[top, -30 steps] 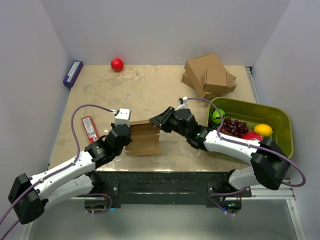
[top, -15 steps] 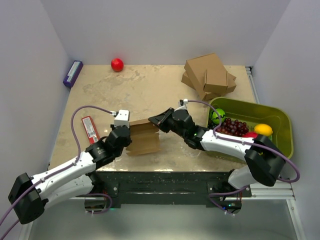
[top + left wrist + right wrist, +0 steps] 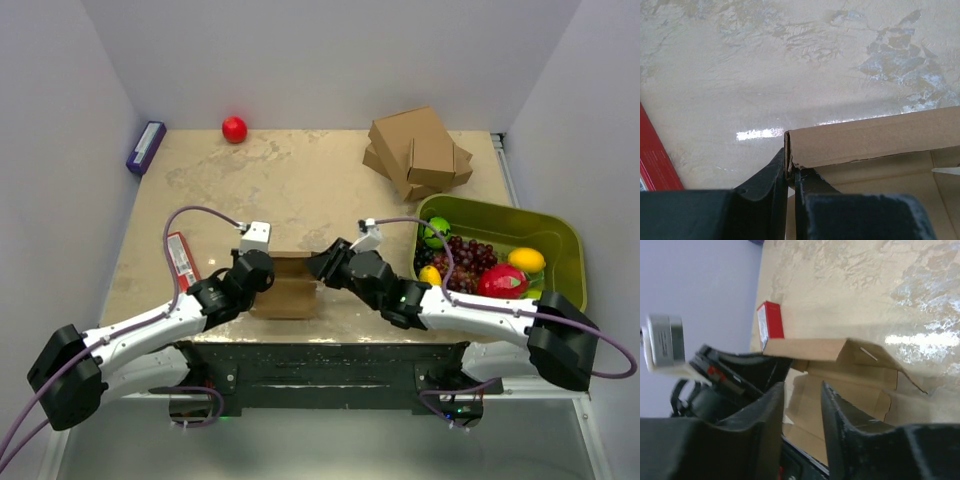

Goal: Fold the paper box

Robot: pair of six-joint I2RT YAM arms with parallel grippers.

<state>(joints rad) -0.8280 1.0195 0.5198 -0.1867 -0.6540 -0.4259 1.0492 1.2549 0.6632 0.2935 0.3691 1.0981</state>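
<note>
One box (image 3: 286, 288), lately drawn toward the table's (image 3: 200, 180) near edge: wall pinched by left gripper (image 3: 790, 162); right gripper (image 3: 802, 390) now parted, empty; folding judged unfinished.

The middle of the desk (image 3: 300, 190) offers open passage. Round its edges stand a red ball (image 3: 234, 129), a purple box (image 3: 146, 147), a red packet (image 3: 180, 258), stacked cardboard boxes (image 3: 420, 150) and a green fruit bin (image 3: 560, 245). At the near edge, the paper box (image 3: 288, 290) fills the gap between the left end effector (image 3: 263, 273) and the right end effector (image 3: 320, 265).
</note>
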